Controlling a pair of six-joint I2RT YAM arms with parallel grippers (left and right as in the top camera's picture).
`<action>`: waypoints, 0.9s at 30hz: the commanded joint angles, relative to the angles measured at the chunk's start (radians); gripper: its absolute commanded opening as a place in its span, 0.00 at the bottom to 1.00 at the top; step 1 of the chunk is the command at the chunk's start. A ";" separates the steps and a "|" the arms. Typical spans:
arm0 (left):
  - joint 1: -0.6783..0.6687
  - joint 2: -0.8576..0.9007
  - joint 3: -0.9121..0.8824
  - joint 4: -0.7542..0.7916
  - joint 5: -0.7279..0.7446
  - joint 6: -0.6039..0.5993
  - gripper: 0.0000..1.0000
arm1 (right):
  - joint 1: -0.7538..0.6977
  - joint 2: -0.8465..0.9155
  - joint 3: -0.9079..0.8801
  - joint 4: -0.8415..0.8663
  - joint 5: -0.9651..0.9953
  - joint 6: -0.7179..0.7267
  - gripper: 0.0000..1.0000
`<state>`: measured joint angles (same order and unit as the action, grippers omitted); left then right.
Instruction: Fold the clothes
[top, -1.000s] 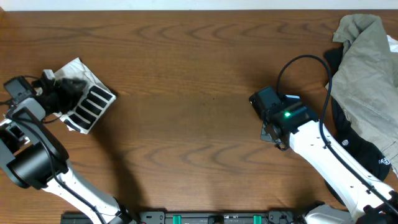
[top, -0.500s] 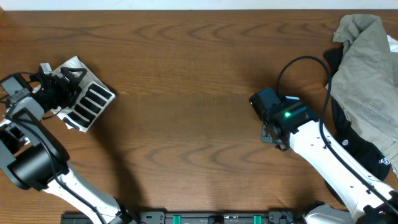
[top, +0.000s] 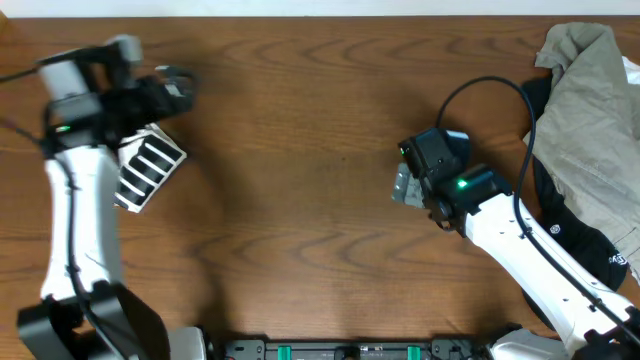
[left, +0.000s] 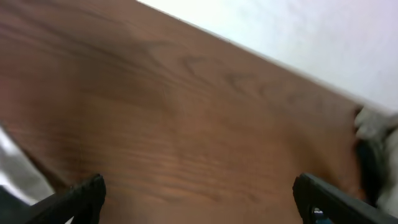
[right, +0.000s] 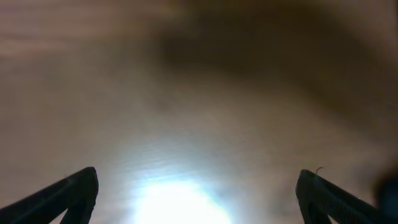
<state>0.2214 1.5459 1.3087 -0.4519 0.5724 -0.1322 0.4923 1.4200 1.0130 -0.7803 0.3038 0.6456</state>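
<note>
A folded black-and-white striped garment (top: 148, 165) lies flat at the table's left. My left gripper (top: 176, 84) hangs above and just behind it, open and empty; the left wrist view shows its fingertips (left: 84, 196) wide apart over bare wood, with a strip of white cloth (left: 15, 168) at the left edge. A heap of unfolded clothes (top: 590, 110), olive on top of black, sits at the far right. My right gripper (top: 403, 185) is open and empty over bare table left of the heap; its fingertips (right: 68, 196) stand apart over a bright glare.
The brown wooden table (top: 310, 150) runs between the two arms. A black cable (top: 480, 100) loops above the right wrist. The clothes heap (left: 373, 149) shows blurred at the right edge of the left wrist view. The white wall (left: 298, 31) lies beyond the table's far edge.
My left gripper has let go of the striped garment, risen and swung toward the back right. My right gripper has opened and shifted slightly left.
</note>
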 joint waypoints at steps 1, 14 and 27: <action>-0.138 -0.045 0.006 -0.035 -0.259 0.043 0.98 | -0.003 -0.003 0.008 0.067 -0.043 -0.135 0.99; -0.270 -0.203 -0.005 -0.296 -0.217 0.050 0.98 | -0.003 -0.259 0.024 0.110 0.014 -0.122 0.99; -0.272 -0.810 -0.362 -0.239 -0.241 0.095 0.98 | 0.167 -0.687 -0.158 -0.024 0.252 -0.034 0.99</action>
<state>-0.0525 0.7788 1.0088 -0.6994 0.3542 -0.0509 0.6247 0.7650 0.9169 -0.7967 0.4423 0.5411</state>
